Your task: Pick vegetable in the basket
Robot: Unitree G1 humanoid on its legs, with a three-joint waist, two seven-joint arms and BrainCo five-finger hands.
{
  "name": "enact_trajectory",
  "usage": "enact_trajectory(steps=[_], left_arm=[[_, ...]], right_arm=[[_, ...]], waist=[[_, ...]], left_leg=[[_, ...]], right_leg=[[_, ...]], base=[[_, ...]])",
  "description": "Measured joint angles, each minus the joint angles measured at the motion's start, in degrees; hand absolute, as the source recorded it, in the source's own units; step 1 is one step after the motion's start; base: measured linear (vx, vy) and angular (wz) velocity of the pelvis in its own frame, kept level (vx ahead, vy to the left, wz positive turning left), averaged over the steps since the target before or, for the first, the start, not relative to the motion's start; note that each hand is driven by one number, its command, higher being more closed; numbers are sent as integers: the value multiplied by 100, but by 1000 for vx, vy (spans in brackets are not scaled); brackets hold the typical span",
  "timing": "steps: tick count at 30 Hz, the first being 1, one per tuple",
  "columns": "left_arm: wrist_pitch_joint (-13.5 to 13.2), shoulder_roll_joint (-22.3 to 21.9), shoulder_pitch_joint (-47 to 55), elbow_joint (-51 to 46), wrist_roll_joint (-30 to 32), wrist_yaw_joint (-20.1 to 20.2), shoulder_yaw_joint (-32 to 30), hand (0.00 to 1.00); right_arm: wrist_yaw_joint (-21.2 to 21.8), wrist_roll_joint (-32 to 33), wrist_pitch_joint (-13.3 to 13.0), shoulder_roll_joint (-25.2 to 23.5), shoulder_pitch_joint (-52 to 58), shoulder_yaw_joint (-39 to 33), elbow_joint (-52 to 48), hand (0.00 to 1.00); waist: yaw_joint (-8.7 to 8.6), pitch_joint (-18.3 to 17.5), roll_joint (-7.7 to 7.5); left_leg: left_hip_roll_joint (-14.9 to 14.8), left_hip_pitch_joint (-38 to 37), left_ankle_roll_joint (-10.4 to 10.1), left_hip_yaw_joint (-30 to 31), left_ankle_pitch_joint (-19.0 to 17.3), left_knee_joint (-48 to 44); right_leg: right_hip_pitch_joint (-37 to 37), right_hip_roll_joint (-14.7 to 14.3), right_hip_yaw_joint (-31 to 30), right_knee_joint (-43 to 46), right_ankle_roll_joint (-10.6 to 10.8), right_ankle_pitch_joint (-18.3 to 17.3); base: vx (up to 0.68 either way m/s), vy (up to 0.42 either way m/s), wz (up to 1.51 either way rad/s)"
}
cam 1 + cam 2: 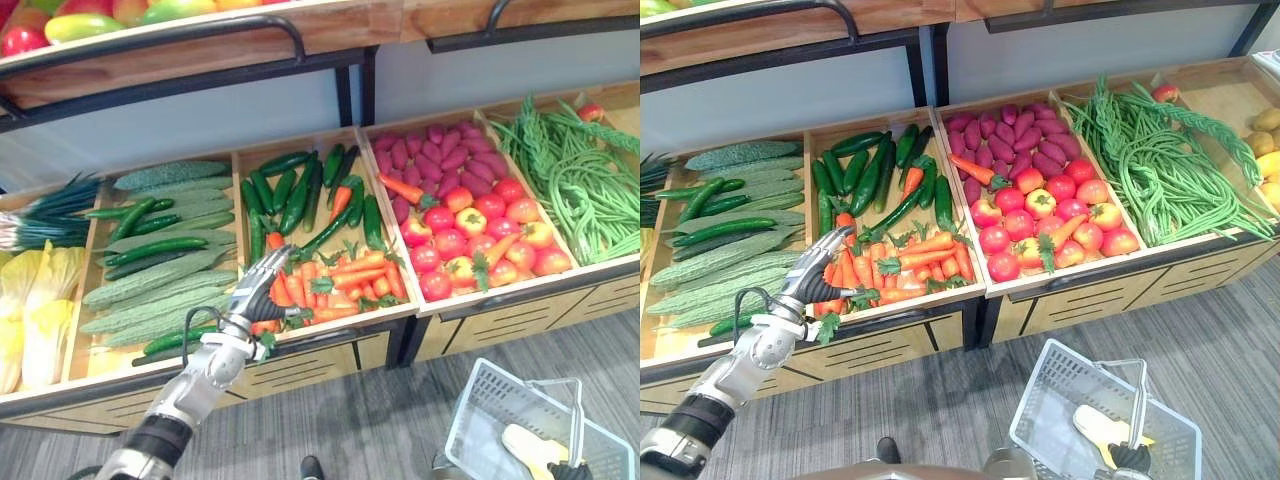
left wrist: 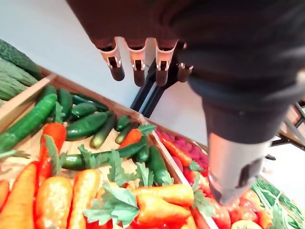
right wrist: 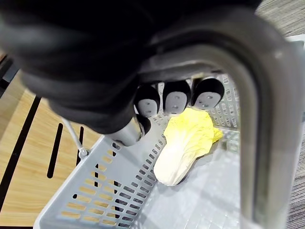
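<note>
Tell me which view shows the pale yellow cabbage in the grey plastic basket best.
The right wrist view: the pale yellow cabbage lies large and clear in the grey plastic basket. Both eye views show it small, at the lower edge. The left wrist view faces orange carrots.

The pale grey slotted basket (image 1: 1060,405) is upright, low on the right, a yellow-white cabbage (image 3: 183,148) lying inside. Orange carrots (image 1: 345,280) with green tops lie heaped at the middle crate's (image 1: 300,150) front.
</note>
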State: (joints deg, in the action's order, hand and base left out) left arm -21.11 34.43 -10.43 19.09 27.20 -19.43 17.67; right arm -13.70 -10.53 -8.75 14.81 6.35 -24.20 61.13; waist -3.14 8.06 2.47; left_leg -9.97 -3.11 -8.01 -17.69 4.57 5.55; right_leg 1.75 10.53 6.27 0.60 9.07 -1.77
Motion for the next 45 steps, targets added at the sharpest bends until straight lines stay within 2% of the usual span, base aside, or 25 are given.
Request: enact_trajectory(steps=[4, 8, 14, 17, 19, 26, 32, 39, 40, 45], left_arm=[[12, 9, -216, 218, 1, 196, 307, 0], [51, 7, -554, 537, 1, 276, 549, 0], [56, 6, -710, 806, 1, 349, 675, 0], [118, 6, -768, 1015, 1, 367, 688, 0], [187, 12, -873, 1147, -2, 372, 685, 0], [404, 8, -1402, 1692, -1, 371, 673, 0], [555, -64, -1626, 1848, -1, 169, 556, 0], [628, -131, -1637, 1977, -1, 141, 428, 0], [629, -271, -1656, 2009, -1, 143, 320, 0], [627, -270, -1657, 2007, -1, 143, 319, 0]], right_arm=[[20, 1, -13, -12, -59, 78, -4, 100], [19, 115, -129, -24, -151, 321, -21, 100], [19, 201, -138, -82, -147, 447, -153, 100], [19, 202, -140, -126, -144, 449, -211, 100], [19, 208, -141, -144, -141, 449, -223, 100], [18, 215, -149, -142, -209, 441, -468, 100], [10, 436, -173, -115, -318, 424, -520, 100], [4, 437, -188, -101, -345, 423, -651, 100], [-10, 442, -189, -116, -402, 350, -674, 100], [-10, 442, -188, -117, -417, 354, -674, 100]], waist=[[-26, 1, -3], [-153, 6, -11], [-151, 26, -42], [-290, 63, -60], [-299, 84, -67], [-480, 369, 5], [-610, 573, 79], [-614, 631, 143], [-607, 665, 172], [-585, 669, 162]], left_leg=[[-28, -31, -2, -33, -1, -2], [-43, -51, -9, -79, -6, -2], [-100, -114, -51, -357, -51, -1], [-112, -107, -56, -397, -54, -1], [-127, -108, -79, -529, -72, -2], [-144, -62, -92, -696, -81, -6], [-156, -7, -92, -752, -81, -7], [-145, 26, -81, -798, -70, -8], [-126, 130, -61, -654, -22, -8], [-126, 144, -61, -643, -19, -8]], right_leg=[[52, -41, -35, -61, -27, 48], [38, -57, -82, -59, -37, 46], [-140, -115, -367, -46, -90, 41], [-179, -128, -406, -45, -94, 48], [-280, -156, -544, -32, -82, 62], [-485, -201, -735, 35, -52, 149], [-676, -227, -837, 174, -53, 149], [-864, -222, -888, 390, -53, 99], [-962, -182, -772, 562, -36, 28], [-965, -180, -762, 564, -35, 29]], base=[[67, -9, -6], [-6, -3, -5], [-47, 0, -24], [-23, -4, -12], [11, 2, -24], [30, -1, -17], [10, -6, -9], [-28, -4, -5], [0, 0, 0], [0, 0, 1]])
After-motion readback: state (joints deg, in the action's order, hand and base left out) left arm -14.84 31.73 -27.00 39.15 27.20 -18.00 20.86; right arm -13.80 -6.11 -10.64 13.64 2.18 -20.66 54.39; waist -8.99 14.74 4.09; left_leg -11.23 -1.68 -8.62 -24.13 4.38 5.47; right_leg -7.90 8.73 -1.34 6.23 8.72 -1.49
